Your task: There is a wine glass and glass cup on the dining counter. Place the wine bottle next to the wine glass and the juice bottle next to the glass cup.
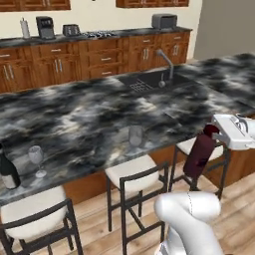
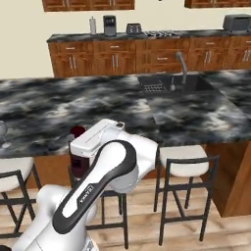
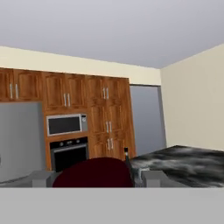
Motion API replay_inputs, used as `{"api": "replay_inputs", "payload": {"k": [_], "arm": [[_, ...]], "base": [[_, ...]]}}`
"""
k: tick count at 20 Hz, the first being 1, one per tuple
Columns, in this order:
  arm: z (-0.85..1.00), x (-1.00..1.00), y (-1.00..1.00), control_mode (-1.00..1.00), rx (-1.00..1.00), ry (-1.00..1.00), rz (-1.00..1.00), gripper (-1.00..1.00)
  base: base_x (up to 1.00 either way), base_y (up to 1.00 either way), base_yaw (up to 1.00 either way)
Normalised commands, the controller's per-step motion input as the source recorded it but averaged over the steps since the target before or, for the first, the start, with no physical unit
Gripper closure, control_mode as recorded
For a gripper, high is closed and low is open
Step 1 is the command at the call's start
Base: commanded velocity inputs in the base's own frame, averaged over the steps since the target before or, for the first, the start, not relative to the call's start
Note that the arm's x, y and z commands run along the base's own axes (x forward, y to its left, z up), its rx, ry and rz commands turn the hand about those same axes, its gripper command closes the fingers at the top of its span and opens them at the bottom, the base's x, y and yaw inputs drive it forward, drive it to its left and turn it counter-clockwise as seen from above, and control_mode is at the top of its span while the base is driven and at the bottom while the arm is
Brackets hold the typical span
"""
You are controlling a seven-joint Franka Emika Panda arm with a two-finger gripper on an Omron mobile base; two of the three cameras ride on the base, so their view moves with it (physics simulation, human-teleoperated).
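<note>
A wood-cabinet kitchen is stretching behind the dining counter (image 1: 99,114), whose black, grey and white marbled top is running across both base views, with a sink (image 1: 149,79) and a curved faucet (image 1: 167,64) set into its far side. Along the back wall, the wall counter (image 1: 89,42) is carrying a coffee machine (image 1: 45,27) and a toaster (image 1: 71,30). Three cushioned stools (image 1: 134,174) are standing along the near edge of the dining counter.

The white arm is reaching out over the stools, and the gripper (image 1: 219,133) is clamping its jaws on the juice bottle (image 1: 200,152), which is hanging tilted in the air in front of the counter's near edge, above a stool and not touching the top. In the hand view its maroon body (image 3: 94,173) is bulging up between the two finger tips.

At the counter's left end the wine bottle (image 1: 7,169) is standing upright, with the wine glass (image 1: 36,159) just beside it. The glass cup (image 1: 135,135) is standing near the front edge, between the wine glass and the held bottle.
</note>
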Motion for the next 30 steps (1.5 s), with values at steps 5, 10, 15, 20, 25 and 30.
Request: {"api": "replay_inputs", "payload": {"k": [5, 10, 15, 20, 25, 30], "arm": [[0.00, 0.00, 0.00, 1.00, 0.00, 0.00, 0.00, 1.00], [0.00, 0.00, 0.00, 1.00, 0.00, 0.00, 0.00, 1.00], [0.00, 0.02, -0.12, -1.00, 0.00, 0.00, 0.03, 1.00], [0.10, 0.12, -0.93, -1.00, -0.02, -0.09, 0.23, 1.00], [0.04, 0.77, -0.99, -1.00, -0.12, -0.02, 0.14, 1.00], [-0.32, 0.97, -0.51, -1.00, -0.21, 0.00, 0.08, 1.00]], "base": [[0.55, -0.34, 0.51], [0.51, -0.27, 0.39], [0.14, -0.25, 0.16], [0.00, 0.00, 0.00], [0.00, 0.00, 0.00], [0.00, 0.00, 0.00]]}}
